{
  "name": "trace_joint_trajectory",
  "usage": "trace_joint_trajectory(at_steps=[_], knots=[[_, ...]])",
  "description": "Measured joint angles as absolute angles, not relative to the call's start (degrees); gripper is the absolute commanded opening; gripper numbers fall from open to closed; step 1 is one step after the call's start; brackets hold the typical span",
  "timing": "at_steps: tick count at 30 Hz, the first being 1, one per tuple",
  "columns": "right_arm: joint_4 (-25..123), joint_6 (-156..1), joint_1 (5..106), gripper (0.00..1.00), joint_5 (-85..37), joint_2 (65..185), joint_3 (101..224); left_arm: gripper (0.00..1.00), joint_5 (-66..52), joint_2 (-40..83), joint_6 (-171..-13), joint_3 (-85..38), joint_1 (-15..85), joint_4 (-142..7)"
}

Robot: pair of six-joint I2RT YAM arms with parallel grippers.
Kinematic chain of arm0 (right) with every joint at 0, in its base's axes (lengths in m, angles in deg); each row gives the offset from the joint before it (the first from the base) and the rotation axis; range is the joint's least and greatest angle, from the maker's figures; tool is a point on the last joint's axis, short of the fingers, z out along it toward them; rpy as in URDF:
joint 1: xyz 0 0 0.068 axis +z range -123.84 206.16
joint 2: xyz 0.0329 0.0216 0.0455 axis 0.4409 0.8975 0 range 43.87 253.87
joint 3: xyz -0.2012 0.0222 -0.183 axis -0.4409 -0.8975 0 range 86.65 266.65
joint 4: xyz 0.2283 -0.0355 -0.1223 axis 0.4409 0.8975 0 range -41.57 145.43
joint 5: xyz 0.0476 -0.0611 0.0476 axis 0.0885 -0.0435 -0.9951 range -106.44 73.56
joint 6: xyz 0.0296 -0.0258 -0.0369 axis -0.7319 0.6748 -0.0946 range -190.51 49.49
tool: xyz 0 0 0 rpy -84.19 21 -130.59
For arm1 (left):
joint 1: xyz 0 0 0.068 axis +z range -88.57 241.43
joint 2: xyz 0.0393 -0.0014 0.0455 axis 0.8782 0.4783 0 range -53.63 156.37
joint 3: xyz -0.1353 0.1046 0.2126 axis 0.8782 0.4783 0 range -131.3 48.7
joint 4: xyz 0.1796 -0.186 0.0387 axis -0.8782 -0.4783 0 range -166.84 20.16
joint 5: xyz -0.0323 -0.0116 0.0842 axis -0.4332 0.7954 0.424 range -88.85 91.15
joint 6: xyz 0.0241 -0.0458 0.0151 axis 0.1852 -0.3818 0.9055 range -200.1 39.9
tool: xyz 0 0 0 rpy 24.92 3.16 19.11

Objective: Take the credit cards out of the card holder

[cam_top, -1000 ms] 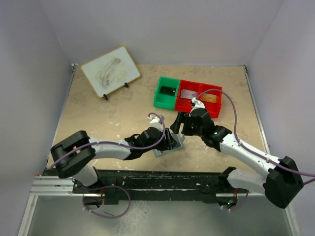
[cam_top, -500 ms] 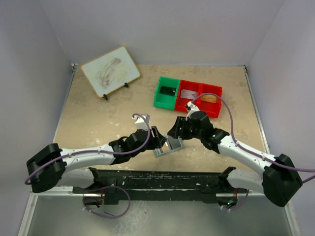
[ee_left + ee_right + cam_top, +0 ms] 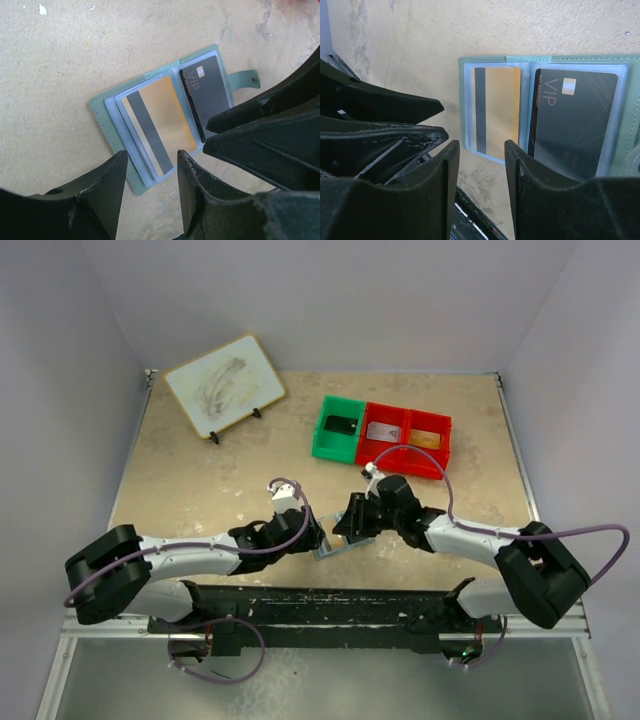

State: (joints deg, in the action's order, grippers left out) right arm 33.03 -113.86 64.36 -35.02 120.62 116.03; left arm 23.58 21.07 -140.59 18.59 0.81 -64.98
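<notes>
Beige table (image 3: 200, 490), with an open card holder (image 3: 115, 135) lying flat near its front edge, hemmed in by two gripper tips.

At the back, well apart from the holder: a whiteboard (image 3: 224, 385) on a stand to the left, and a green bin (image 3: 325, 435) joined to a red bin (image 3: 440, 455) to the right, with small flat items inside. Crowding the holder from either side: left gripper (image 3: 152, 160), jaws partly apart and gripping nothing; right gripper (image 3: 481, 150), likewise partly apart and empty, its dark fingers (image 3: 260, 125) hiding the right panel's lower corner in the left wrist view. Under clear sleeves: a yellow card (image 3: 157, 117) with a grey stripe, left panel; a black card (image 3: 210, 95) marked VIP, right panel. Past that edge, a small clasp tab (image 3: 242, 78).
</notes>
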Motion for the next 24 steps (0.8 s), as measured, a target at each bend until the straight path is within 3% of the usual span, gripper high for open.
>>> trace_joint_trajectory(at_steps=[10,24], knots=[[31.0,-113.3,64.3,0.42,-36.0,126.7,115.4,0.37,21.0,26.8,-140.5,15.6,0.8,-64.3],[21.5,-117.6,64.0,0.36,-37.0,127.6,110.8,0.18,20.8,30.5,-140.4,15.4,0.8,-62.7]])
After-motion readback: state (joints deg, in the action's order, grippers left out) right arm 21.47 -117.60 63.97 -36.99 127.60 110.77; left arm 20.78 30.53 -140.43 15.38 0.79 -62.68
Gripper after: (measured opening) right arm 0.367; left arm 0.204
